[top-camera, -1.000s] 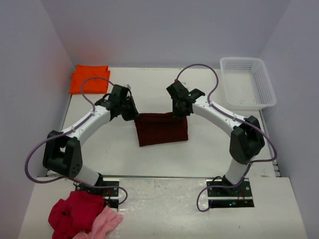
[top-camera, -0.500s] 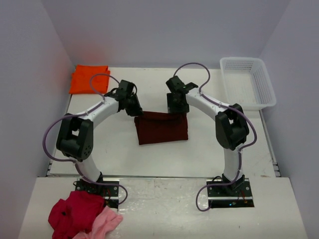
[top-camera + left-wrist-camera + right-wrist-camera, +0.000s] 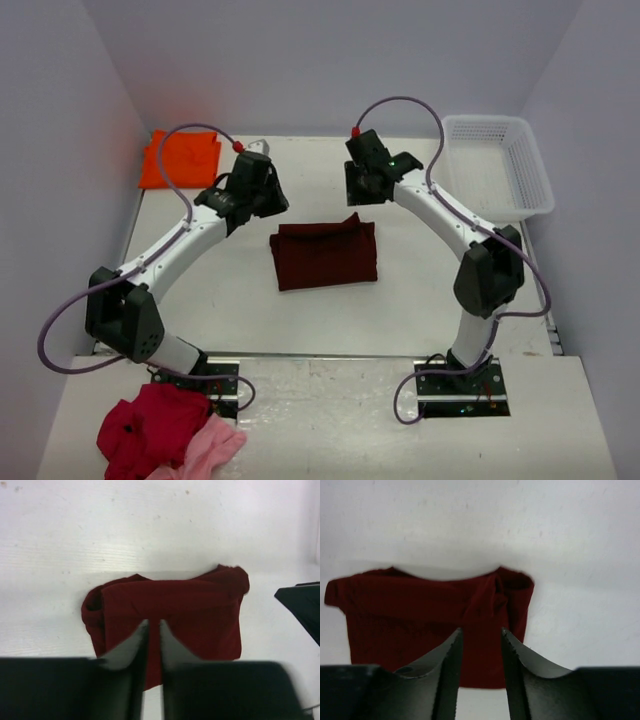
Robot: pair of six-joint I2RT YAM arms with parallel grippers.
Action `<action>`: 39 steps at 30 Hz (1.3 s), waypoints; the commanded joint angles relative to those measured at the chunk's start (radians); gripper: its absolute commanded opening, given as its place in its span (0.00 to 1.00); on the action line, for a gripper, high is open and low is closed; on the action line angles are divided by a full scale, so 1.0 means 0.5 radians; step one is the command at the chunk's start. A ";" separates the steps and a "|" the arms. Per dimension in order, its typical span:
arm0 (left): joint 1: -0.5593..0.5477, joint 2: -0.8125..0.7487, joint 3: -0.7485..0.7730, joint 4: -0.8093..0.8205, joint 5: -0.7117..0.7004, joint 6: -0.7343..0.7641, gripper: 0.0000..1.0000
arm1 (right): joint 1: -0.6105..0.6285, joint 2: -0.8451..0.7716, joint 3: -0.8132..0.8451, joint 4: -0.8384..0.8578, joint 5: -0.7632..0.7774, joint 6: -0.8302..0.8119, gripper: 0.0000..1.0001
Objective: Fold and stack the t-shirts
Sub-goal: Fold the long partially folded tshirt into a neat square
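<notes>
The dark maroon t-shirt point(image 3: 325, 258) lies folded into a rough rectangle at the table's middle; it also fills the left wrist view point(image 3: 175, 610) and the right wrist view point(image 3: 420, 615). Its far right corner is bunched. The orange t-shirt point(image 3: 180, 158) lies folded at the far left corner. My left gripper point(image 3: 264, 194) hovers above and behind the maroon shirt's left end, fingers a narrow gap apart point(image 3: 153, 625), holding nothing. My right gripper point(image 3: 364, 186) hovers behind the shirt's right end, open point(image 3: 480, 632) and empty.
A white plastic basket point(image 3: 490, 122) stands at the far right corner. A crimson-red garment point(image 3: 145, 425) and a light pink one point(image 3: 210, 445) lie heaped on the near shelf beside the left arm's base. Walls close in on both sides.
Both grippers have let go of the maroon shirt's far edge and risen up and back from it. The shirt now lies flat on the table.
</notes>
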 commanded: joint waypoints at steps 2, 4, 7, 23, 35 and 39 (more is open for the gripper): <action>-0.119 0.054 0.008 0.006 0.209 0.048 0.00 | 0.059 -0.285 -0.428 0.068 -0.137 0.109 0.00; -0.128 0.177 -0.025 0.110 0.555 0.032 0.00 | 0.096 -0.355 -0.658 0.200 -0.192 0.131 0.00; -0.168 0.373 -0.016 0.220 0.817 0.002 0.00 | 0.108 -0.356 -0.797 0.280 -0.226 0.180 0.00; -0.168 0.993 0.305 0.454 1.176 -0.032 0.00 | 0.225 -0.156 -0.944 0.455 -0.391 0.269 0.00; 0.105 1.208 0.358 0.626 1.259 -0.054 0.00 | 0.231 -0.055 -1.064 0.474 -0.330 0.306 0.00; 0.218 1.230 0.410 0.635 1.274 -0.005 0.00 | 0.231 -0.058 -1.095 0.489 -0.346 0.312 0.00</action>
